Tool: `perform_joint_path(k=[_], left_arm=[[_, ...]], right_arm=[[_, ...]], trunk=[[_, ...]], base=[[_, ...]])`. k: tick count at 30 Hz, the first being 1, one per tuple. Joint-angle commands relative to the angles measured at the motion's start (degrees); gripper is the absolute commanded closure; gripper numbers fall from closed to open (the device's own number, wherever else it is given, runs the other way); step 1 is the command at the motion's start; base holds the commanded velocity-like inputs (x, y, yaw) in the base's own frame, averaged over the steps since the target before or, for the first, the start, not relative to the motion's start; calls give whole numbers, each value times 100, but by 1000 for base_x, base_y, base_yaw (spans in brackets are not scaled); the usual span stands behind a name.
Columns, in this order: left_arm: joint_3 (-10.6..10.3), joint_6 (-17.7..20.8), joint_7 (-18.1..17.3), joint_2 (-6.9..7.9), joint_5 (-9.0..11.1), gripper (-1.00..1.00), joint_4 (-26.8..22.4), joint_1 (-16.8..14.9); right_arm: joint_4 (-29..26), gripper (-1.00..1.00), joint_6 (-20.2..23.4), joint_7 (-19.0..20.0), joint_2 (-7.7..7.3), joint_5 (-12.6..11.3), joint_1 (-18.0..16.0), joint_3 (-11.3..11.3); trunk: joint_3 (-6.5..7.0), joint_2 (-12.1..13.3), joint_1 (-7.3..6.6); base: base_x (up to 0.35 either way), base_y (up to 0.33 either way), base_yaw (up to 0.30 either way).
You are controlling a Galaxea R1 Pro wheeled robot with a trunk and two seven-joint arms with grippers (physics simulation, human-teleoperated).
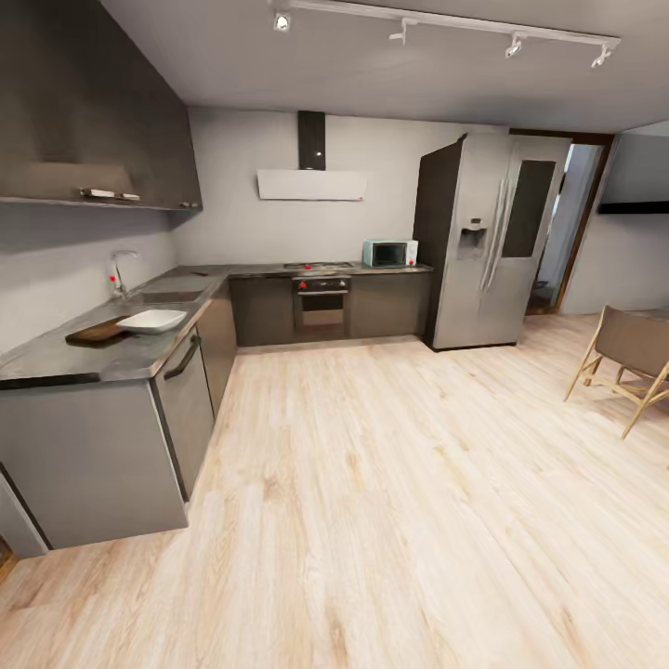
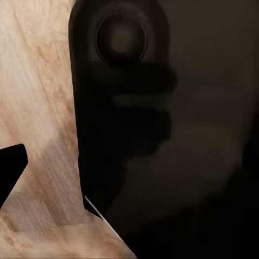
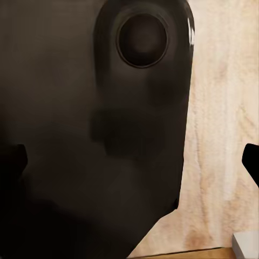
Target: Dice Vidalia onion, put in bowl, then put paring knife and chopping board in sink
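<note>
Approach phase: sink (image 1: 170,296), chopping board (image 1: 96,331) and bowl (image 1: 151,321) far left; drive closer next; gripper states cannot be judged.

We look across a pale wood floor (image 1: 390,483) toward grey walls (image 1: 242,223). At twelve o'clock an oven (image 1: 321,302) sits under a hood (image 1: 311,184); at one o'clock, a steel fridge (image 1: 492,242). A chair (image 1: 627,367) stands at three o'clock. Track lights (image 1: 446,28) line the ceiling.
</note>
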Motion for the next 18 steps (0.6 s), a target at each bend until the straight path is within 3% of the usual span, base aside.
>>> perform_joint_path(k=[1,5,10,14,18], left_arm=[[0,0,0,0,0,-100,0,-1],[64,-19,-19,-68,13,-100,-9,-9],[72,-163,-37,-77,157,-100,-94,-9],[50,-245,-63,-64,285,-100,-180,-9],[40,-125,-76,-46,413,-100,-309,-8]], right_arm=[[0,-100,0,0,0,0,-1,0],[7,-100,-58,-19,-7,67,-9,12],[-39,-100,-42,-55,131,115,-9,-17],[-12,-100,-170,-67,15,65,-9,-31],[-98,-100,-298,-61,-59,173,-36,6]], trunk=[[-3,-2,0],[-3,-2,0],[-3,-2,0],[-3,-2,0],[-3,-2,0]], base=[[0,0,0],[0,0,0],[0,0,0],[0,0,0],[0,0,0]])
